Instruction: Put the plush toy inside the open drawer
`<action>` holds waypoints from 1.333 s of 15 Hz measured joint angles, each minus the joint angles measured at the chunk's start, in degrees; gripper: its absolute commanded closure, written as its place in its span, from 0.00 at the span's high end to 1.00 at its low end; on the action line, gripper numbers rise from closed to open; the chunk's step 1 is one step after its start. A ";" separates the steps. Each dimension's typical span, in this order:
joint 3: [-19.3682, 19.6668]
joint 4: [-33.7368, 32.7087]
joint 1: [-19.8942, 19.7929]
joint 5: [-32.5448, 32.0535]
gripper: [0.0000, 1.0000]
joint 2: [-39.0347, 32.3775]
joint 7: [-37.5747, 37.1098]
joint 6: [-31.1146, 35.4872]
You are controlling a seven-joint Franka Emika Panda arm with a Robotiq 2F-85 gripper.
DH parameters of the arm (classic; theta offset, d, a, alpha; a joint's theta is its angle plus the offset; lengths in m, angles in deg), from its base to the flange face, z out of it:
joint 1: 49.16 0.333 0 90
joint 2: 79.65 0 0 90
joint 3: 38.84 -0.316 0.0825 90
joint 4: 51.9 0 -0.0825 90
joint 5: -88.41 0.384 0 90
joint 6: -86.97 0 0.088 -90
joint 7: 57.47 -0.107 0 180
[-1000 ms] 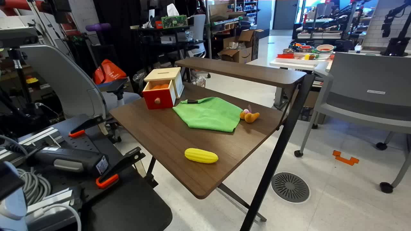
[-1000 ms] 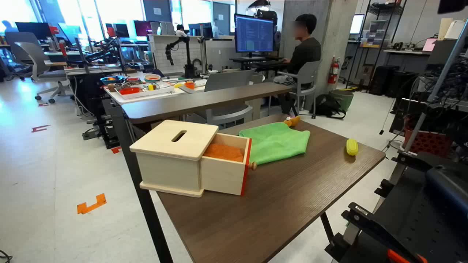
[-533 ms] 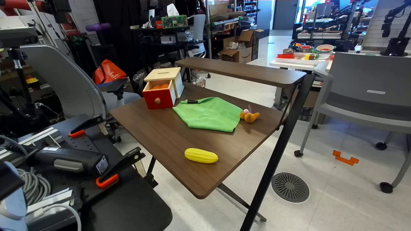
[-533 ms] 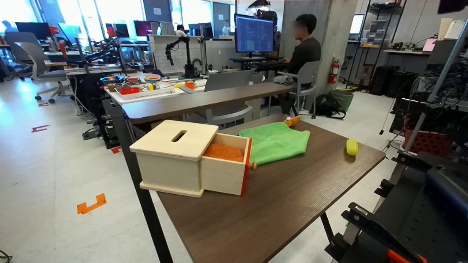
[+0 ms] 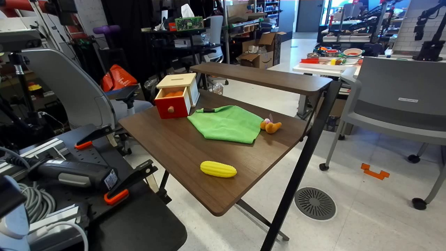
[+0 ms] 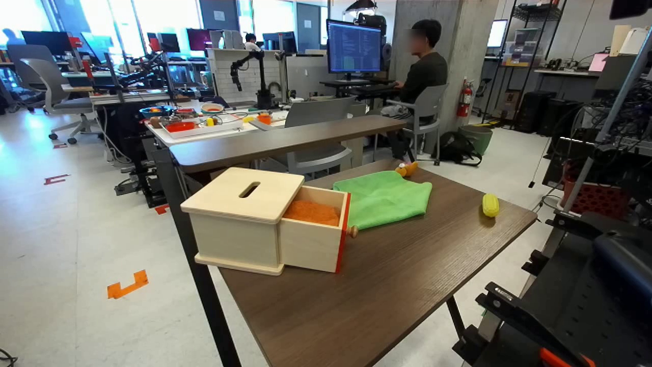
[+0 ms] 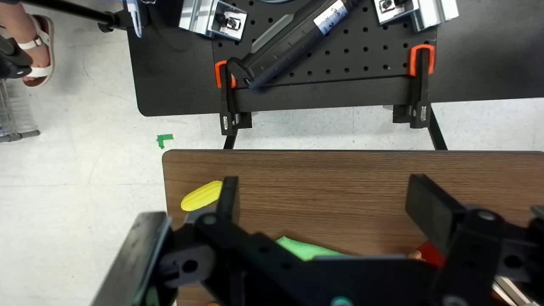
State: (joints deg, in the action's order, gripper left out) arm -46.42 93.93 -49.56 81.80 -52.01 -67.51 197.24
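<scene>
from the wrist view, we look down past the claw (image 7: 325, 199), released, its fingers (image 7: 431, 208) spread wide apart with the brown table (image 7: 323, 178) showing between them. in an exterior view, we see the plush toy (image 5: 273, 127) lying on that table at three o'clock from the green cloth (image 5: 228, 125), just beside its edge; whether the two touch, we cannot tell. at ten o'clock from the cloth stands a wooden box (image 5: 170, 83), its red-fronted open drawer (image 5: 180, 108) pulled out, round knob (image 5: 170, 109) toward us, orange material (image 5: 174, 93) inside. we find the yellow corn cob (image 5: 218, 169) at six o'clock, well apart from the cloth, and the raised shelf (image 5: 261, 78) at one o'clock. in both exterior views, the plush toy lies outside the open drawer, well apart from it.
</scene>
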 measured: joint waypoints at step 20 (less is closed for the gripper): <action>7.82 -14.49 -6.40 -11.58 1.00 -37.43 -31.76 29.89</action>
State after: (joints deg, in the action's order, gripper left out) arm -38.60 79.44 -55.96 70.22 -89.45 -99.26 227.13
